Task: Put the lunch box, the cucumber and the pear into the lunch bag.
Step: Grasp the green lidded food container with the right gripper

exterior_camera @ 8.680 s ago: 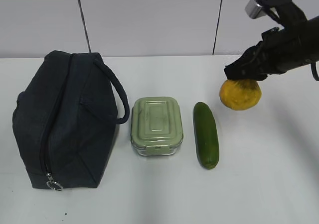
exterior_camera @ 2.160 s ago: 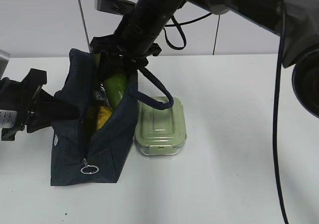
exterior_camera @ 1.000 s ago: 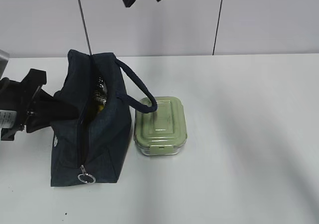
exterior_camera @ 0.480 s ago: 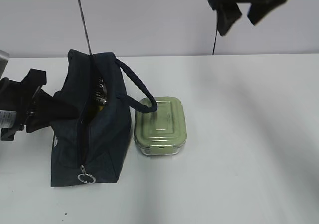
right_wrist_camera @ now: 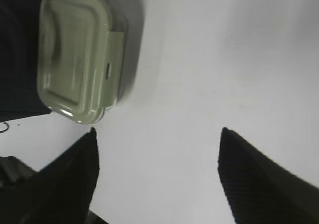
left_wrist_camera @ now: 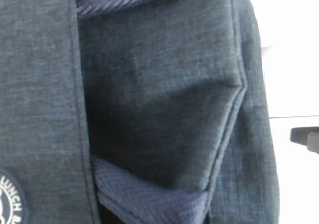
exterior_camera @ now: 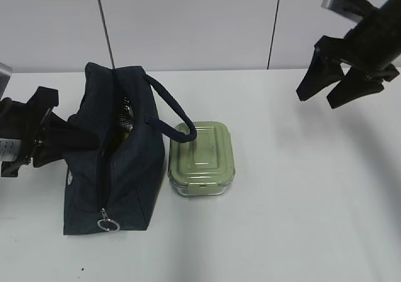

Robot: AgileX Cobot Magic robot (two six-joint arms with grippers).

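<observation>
Exterior view. Lunch bag: dark navy, standing on the white table, zipper run open along the top, ring pull at the near end, one loop handle drooping onto the lunch box. A sliver of yellow shows inside the opening; the contents cannot be identified. Lunch box: pale green lid, clear base, on the table touching the bag's right side, not yet packed. Cucumber and pear: neither visible on the table; judged to be already in the bag. Left gripper: against the bag's left wall, apparently pinching the fabric to hold the mouth open. Right gripper: high at upper right, well apart from the box, fingers spread wide, nothing held.

Left wrist view. Navy fabric fills the frame; part of a round white mark at lower left. Fingers not visible; grip cannot be told here.

Right wrist view. Right gripper spread wide and empty above bare table; lunch box at upper left.

Remaining: lunch box only
</observation>
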